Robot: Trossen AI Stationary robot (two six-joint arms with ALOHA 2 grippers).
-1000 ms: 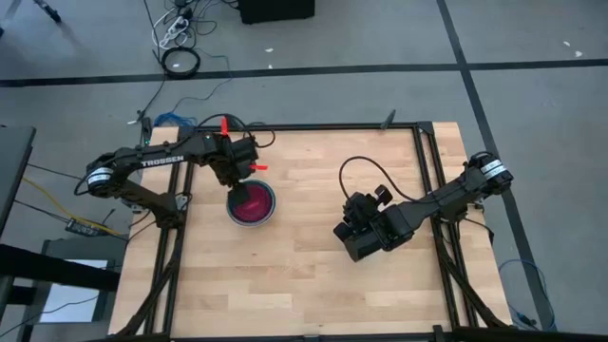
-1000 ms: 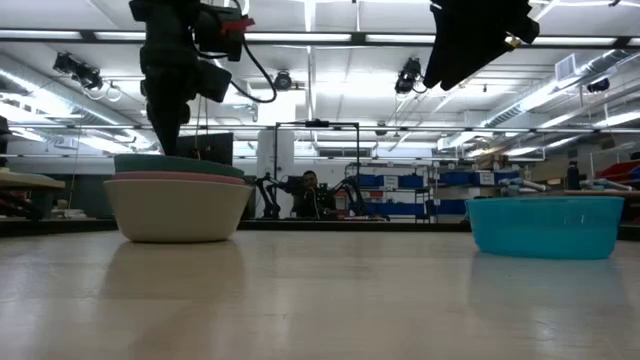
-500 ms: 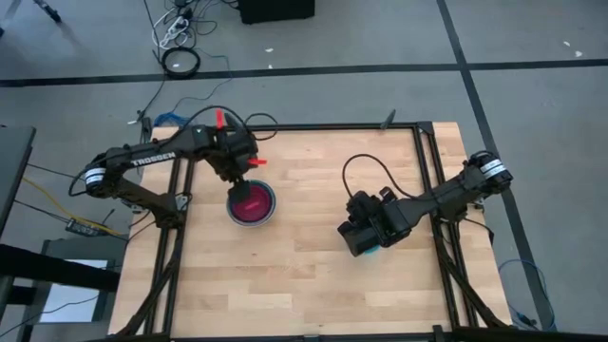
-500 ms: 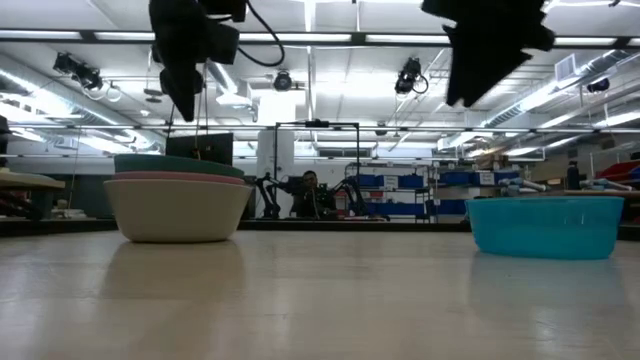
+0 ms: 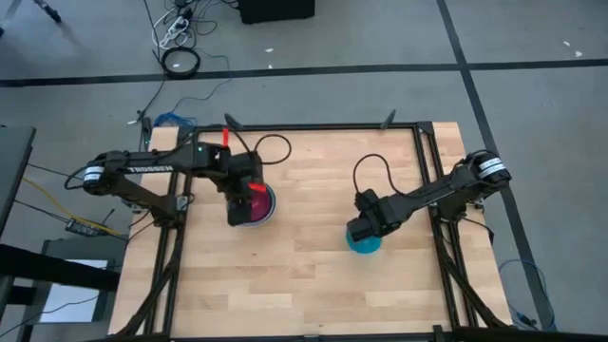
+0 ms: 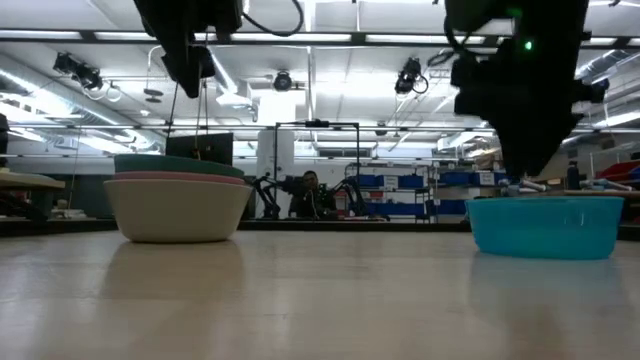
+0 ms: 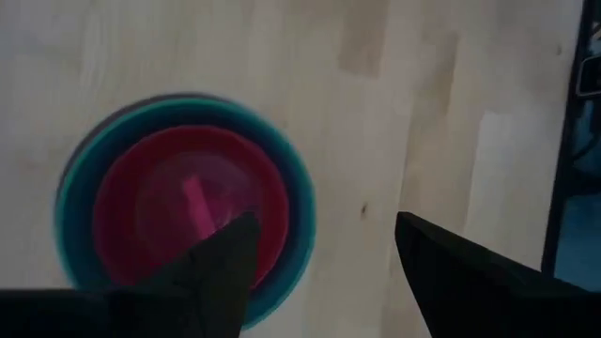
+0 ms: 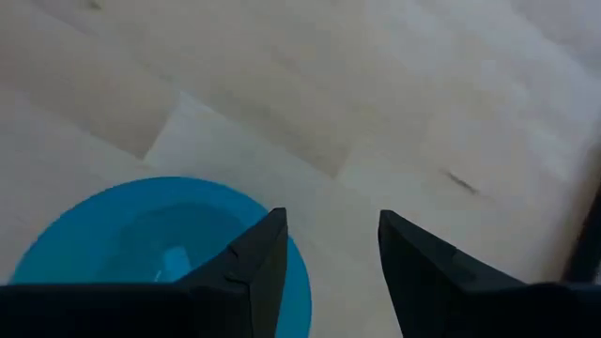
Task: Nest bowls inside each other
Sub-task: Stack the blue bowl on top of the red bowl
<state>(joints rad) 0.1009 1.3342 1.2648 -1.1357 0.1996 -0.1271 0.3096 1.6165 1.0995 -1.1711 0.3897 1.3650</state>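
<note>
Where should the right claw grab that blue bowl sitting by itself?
Take the blue bowl by its thin upright rim, coming straight down, one finger inside and one outside. It sits upright with its mouth open and its wall too wide to span. The right claw, open, already hangs over the rim.

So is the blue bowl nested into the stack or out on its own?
Out: the blue bowl sits alone, apart from the stack.
</note>
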